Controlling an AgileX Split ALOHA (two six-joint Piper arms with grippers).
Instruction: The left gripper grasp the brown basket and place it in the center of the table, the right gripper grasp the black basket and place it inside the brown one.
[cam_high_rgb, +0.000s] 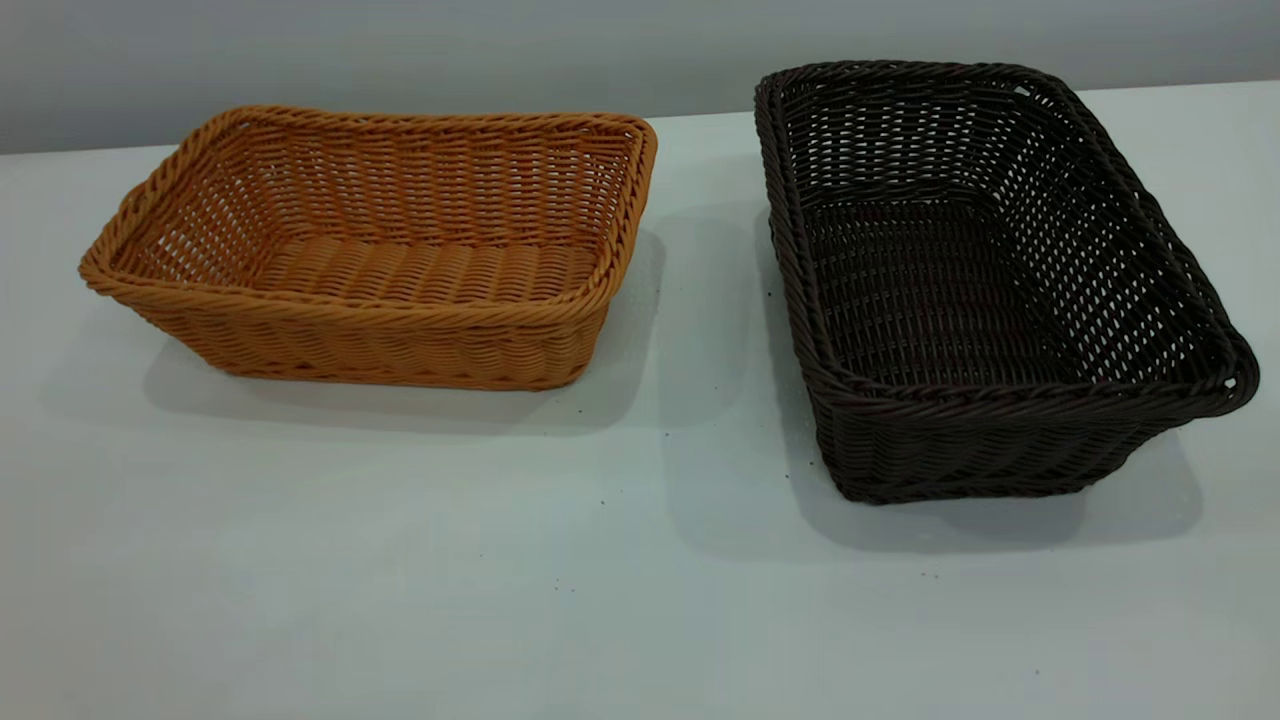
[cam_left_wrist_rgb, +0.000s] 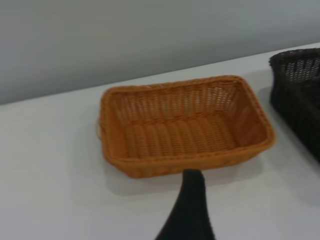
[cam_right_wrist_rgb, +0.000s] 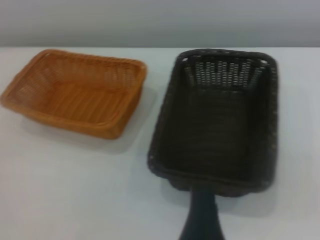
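Neither arm shows in the exterior view; each wrist view shows only a dark tip of left gripper (cam_left_wrist_rgb: 187, 210) and right gripper (cam_right_wrist_rgb: 201, 215), finger state unclear; brown basket (cam_high_rgb: 380, 250) and black basket (cam_high_rgb: 985, 280) sit apart on surface (cam_high_rgb: 640, 580), both empty.

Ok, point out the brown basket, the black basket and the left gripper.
brown basket (cam_high_rgb: 430, 270), exterior view, woven floor.
black basket (cam_high_rgb: 930, 300), exterior view, inside floor.
left gripper (cam_left_wrist_rgb: 189, 210), left wrist view, the one dark finger showing.
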